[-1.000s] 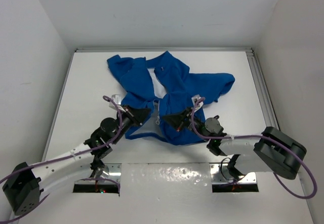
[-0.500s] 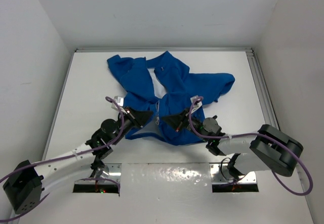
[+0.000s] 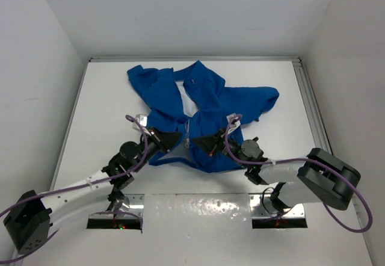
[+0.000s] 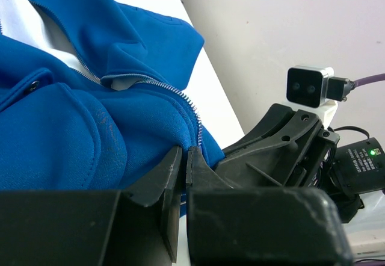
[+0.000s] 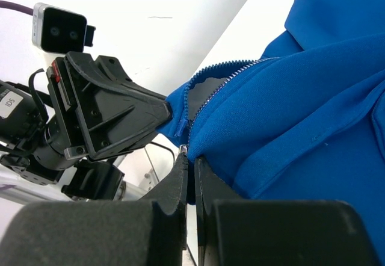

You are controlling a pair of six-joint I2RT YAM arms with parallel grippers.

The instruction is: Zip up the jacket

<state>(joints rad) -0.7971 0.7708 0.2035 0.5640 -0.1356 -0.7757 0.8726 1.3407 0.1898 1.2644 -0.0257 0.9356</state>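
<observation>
The royal-blue jacket lies open on the white table, collar towards the back, pale lining showing between the front panels. My left gripper is shut on the bottom edge of one front panel, beside the light zipper teeth. My right gripper is shut on the bottom corner of the other panel, right at the zipper's lower end. The two grippers face each other a short way apart at the near hem. The zipper stands open above them.
The table is walled at the back and at both sides. A metal rail runs along the right edge. The arms' base plates sit at the near edge. Each wrist view shows the other gripper close by.
Both grippers have barely moved, still holding the hem. The jacket's lower edge lies as it did.
</observation>
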